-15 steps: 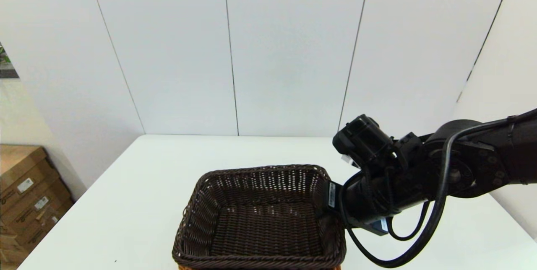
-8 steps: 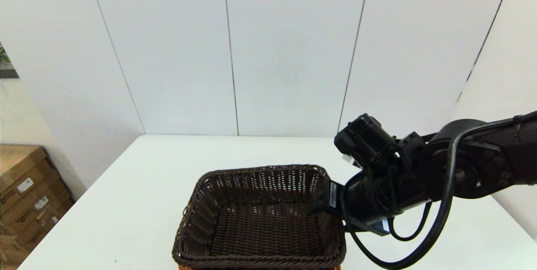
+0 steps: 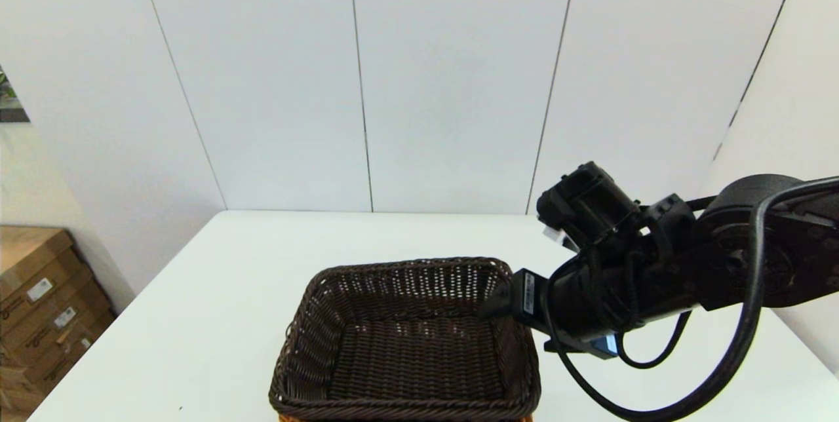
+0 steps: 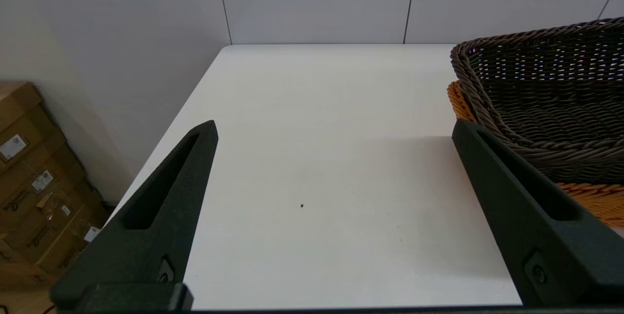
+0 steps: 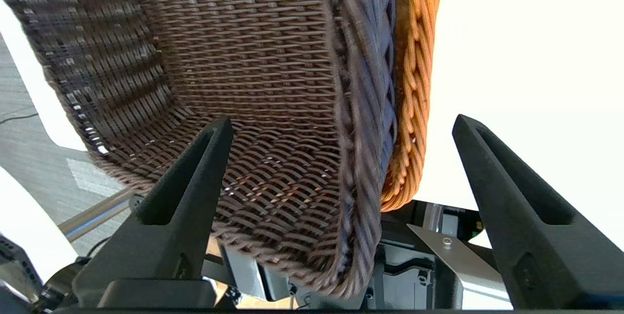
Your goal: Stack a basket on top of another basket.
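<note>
I am holding my right gripper [image 5: 341, 124] wide apart at the right-hand rim of the dark basket [image 3: 406, 337], one finger reaching over the inside of the wall and the other outside it, with nothing clamped between them. In the right wrist view the braided rim is running up between my fingers [image 5: 185, 197] without touching either, which I judge to be the stance of a gripper that is letting go and not one that is taking hold. The dark basket is sitting nested in the orange-tan basket [image 5: 414, 85], whose braided rim is peeking out just beyond the dark rim on that side and again as a thin strip beneath the dark basket's near edge in the head view. The pair is resting on the white table [image 3: 216, 291], toward its near edge. The dark basket is looking level and well seated, so I am taking the stacking as done; what seems left is to draw the arm clear without a finger catching the open weave and dragging the top basket askew. My left gripper [image 4: 336, 133] is hanging idle to the left of the dark basket, its fingers spread wide over bare table, the right-hand finger just beside the stack's corner but apart from it. Cardboard boxes [image 3: 39, 304] are standing on the floor left of the table.
</note>
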You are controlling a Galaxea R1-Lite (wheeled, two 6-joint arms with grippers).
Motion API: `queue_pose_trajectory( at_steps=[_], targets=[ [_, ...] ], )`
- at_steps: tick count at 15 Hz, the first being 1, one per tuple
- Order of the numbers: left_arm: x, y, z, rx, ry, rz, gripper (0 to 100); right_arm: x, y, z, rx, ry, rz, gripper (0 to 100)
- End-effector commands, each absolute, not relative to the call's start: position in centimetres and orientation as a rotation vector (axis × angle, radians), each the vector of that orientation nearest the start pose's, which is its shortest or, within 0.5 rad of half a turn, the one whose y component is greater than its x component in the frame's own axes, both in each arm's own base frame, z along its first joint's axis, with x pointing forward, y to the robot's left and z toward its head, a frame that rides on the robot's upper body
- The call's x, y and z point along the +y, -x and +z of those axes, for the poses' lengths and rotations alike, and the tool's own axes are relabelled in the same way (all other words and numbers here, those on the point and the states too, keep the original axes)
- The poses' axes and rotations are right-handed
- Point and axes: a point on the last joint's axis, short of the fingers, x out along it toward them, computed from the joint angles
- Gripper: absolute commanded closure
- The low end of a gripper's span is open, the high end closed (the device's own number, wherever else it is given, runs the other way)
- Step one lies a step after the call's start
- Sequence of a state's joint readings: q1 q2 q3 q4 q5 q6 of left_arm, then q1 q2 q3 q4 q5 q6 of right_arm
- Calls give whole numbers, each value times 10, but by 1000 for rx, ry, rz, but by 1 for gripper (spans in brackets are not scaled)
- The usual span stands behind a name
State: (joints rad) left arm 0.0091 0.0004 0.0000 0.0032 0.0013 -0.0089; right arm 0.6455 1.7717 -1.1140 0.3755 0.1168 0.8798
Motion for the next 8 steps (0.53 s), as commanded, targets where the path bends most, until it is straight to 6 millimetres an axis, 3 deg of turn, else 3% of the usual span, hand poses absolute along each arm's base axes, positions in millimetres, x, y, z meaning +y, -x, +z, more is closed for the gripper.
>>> queue_pose_trajectory(
  at_steps=[1,5,8],
  targets=[
    [0,23,75,3,9,11,0,175,-230,178,1151,-492,210,0],
    [0,23,75,3,9,12,0,166,-231,192,1045,-421,199,0],
    [0,23,75,3,9,11,0,151,-228,224,874,-308,212,0]
  ],
)
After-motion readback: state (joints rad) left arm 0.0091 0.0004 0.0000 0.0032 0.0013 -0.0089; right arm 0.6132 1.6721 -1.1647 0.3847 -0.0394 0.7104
